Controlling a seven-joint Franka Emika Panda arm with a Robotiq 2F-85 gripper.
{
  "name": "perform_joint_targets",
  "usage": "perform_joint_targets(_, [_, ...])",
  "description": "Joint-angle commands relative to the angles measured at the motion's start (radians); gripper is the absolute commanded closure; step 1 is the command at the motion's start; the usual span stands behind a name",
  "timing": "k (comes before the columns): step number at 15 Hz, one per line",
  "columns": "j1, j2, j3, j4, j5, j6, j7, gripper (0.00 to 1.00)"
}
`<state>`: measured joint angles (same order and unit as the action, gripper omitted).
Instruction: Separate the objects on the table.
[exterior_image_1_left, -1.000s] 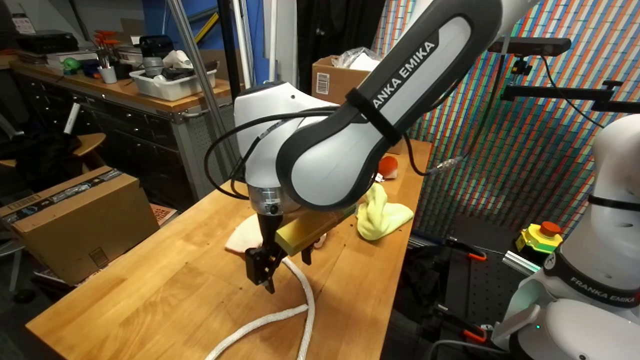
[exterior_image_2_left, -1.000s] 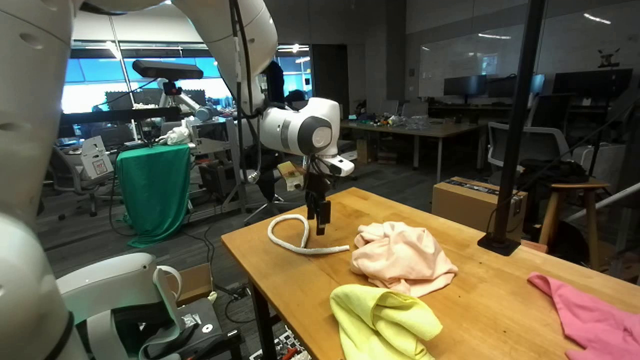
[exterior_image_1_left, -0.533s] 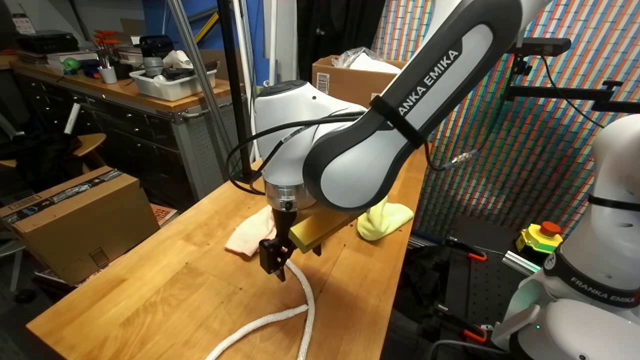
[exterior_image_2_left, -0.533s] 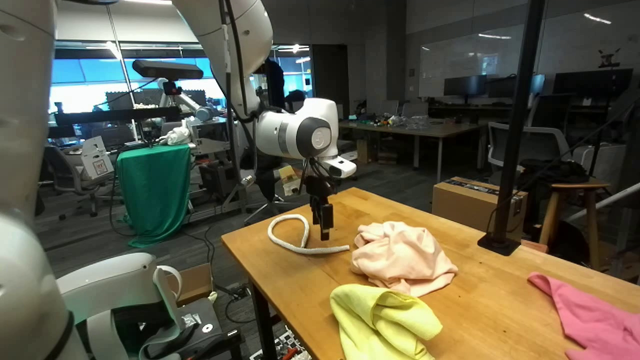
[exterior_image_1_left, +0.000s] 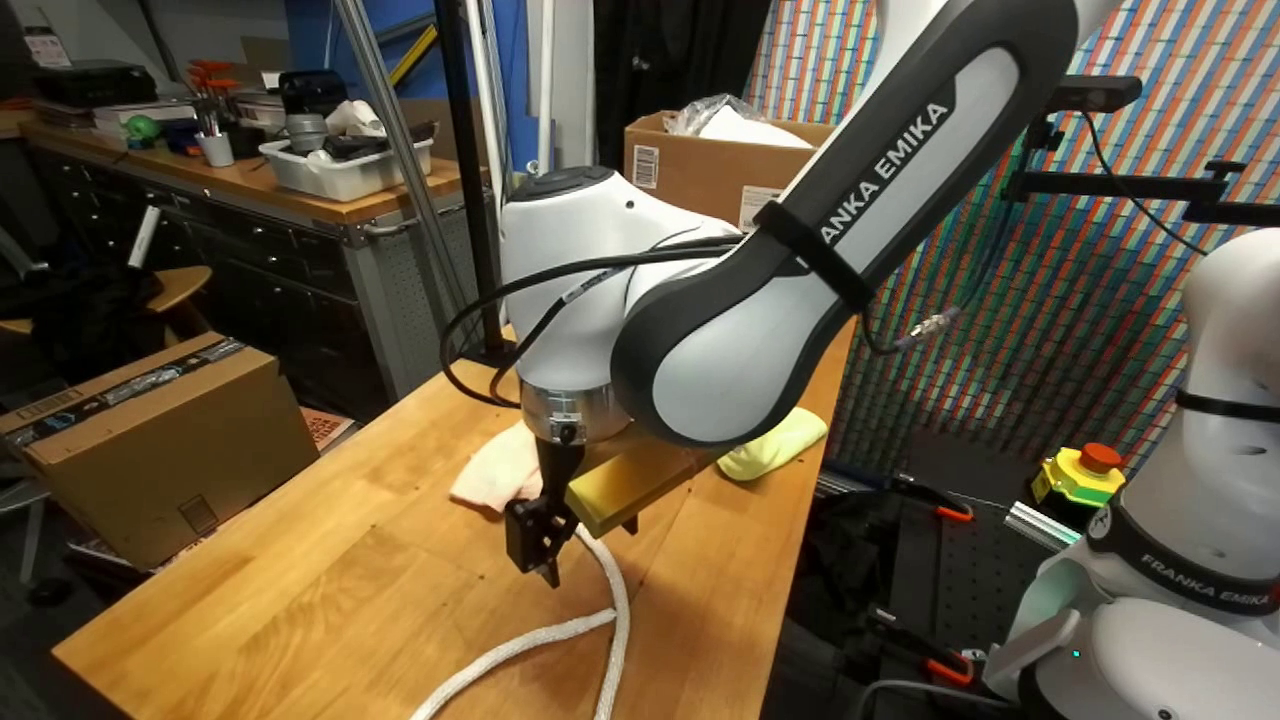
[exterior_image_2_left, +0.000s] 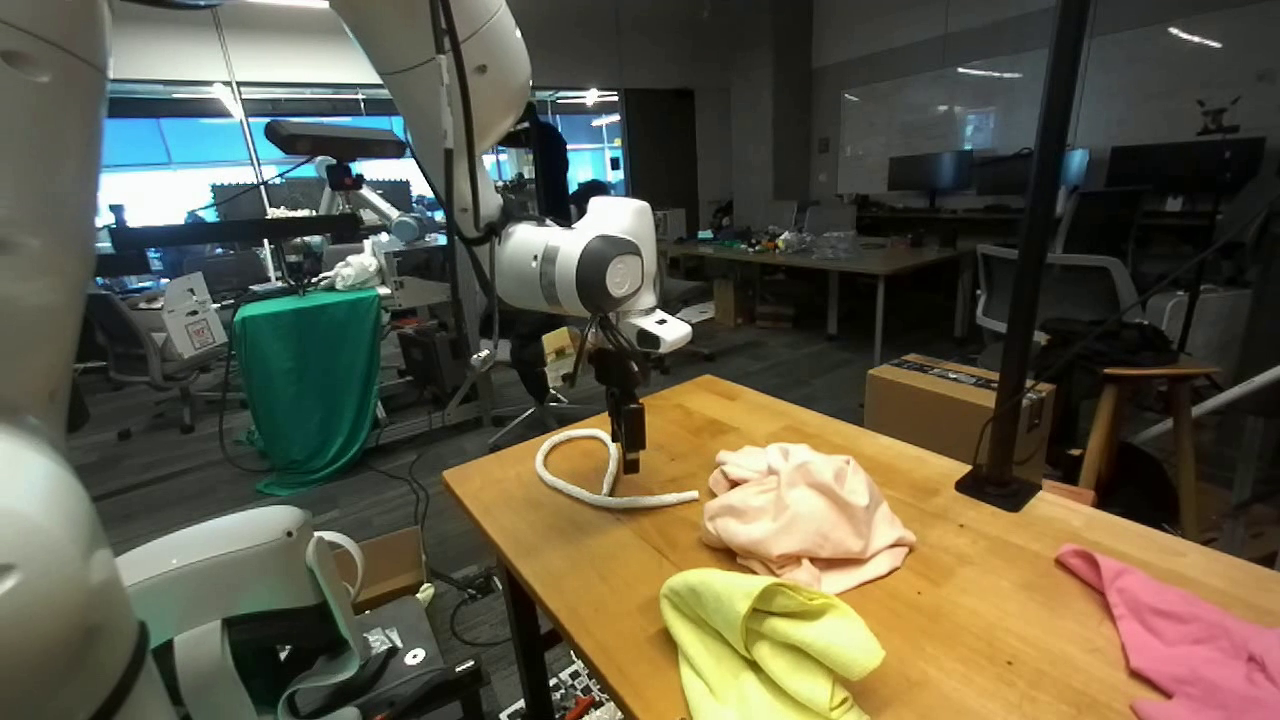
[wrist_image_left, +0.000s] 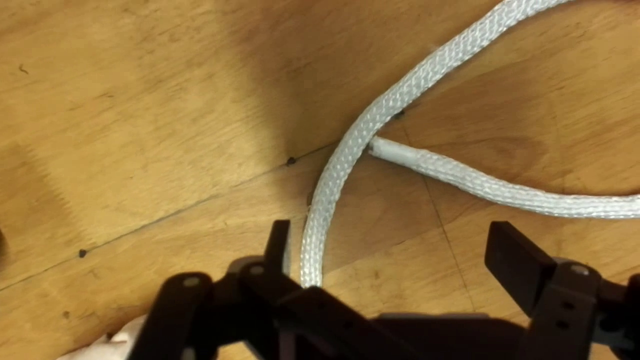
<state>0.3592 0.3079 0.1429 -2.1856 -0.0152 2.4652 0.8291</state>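
Pincer (wrist_image_left: 392, 245) above white cord (wrist_image_left: 345, 155)

In an exterior view, the cream-beige cloth (exterior_image_1_left: 495, 470) and yellow-green cloth (exterior_image_1_left: 775, 447) lie beyond the cord on the table (exterior_image_1_left: 350, 540). In an exterior view, the pink cloth (exterior_image_2_left: 1195, 640) lies well apart from the cord. In the wrist view, widely parted jaws hang over the cord.

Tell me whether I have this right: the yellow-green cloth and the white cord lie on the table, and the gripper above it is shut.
The gripper is open, not shut: the wrist view shows its fingers well apart. The rest stands: the yellow-green cloth and the white cord lie on the table, with the gripper above it.
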Motion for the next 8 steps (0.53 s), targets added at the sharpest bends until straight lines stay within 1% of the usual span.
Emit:
perform_joint_targets(1, [0.013,-0.005,0.007,-0.019,0.0,0.027,0.043,0.0])
perform_joint_targets(8, [0.024,0.019,-0.004,-0.015,-0.025,0.018,0.07,0.0])
